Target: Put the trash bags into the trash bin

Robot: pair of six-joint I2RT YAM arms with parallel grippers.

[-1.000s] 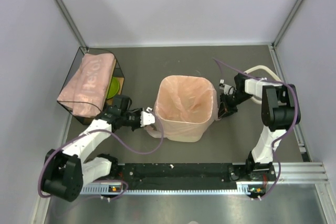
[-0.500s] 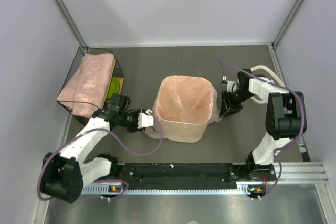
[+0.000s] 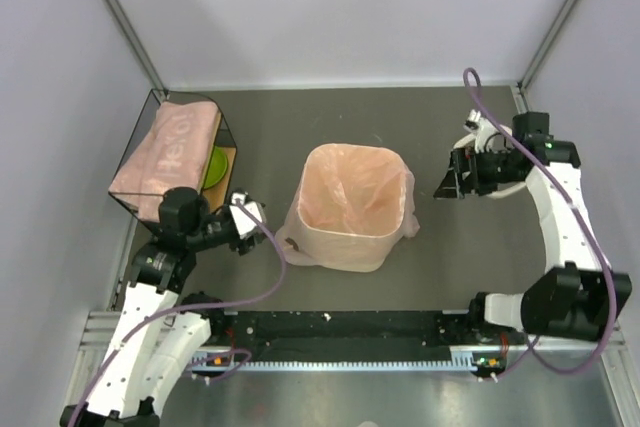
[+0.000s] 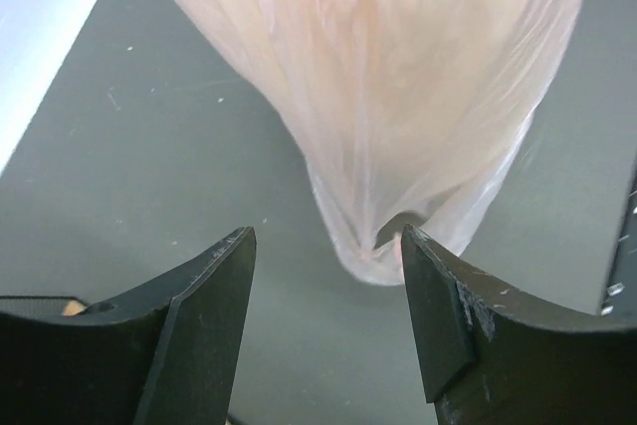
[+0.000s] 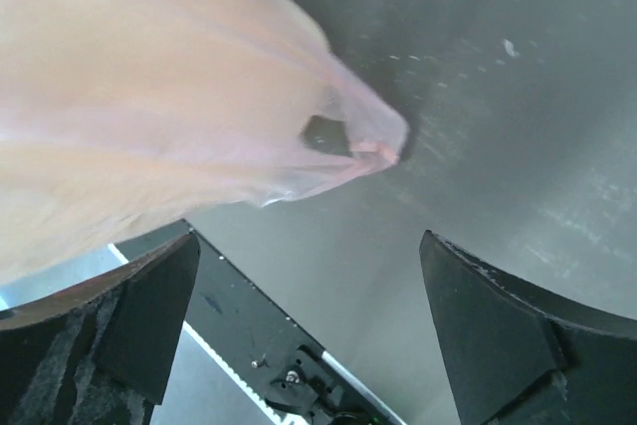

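trash bin [image 3: 345,242] on worktop [image 3: 300,122], lined with a pink trash bag [image 3: 350,187], corners hanging outside | left gripper [image 4: 328,241] jaws parted, holding nothing, facing one corner | right gripper [image 5: 309,241] jaws spread wide, holding nothing | wire box [image 3: 135,142]: folded trash bags [image 3: 165,152], green item [image 3: 217,165]

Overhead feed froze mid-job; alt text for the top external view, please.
A trash bin lined with a pink trash bag stands mid-table, the open left gripper and open right gripper flanking it without touching. A wire box of folded pink bags sits far left.
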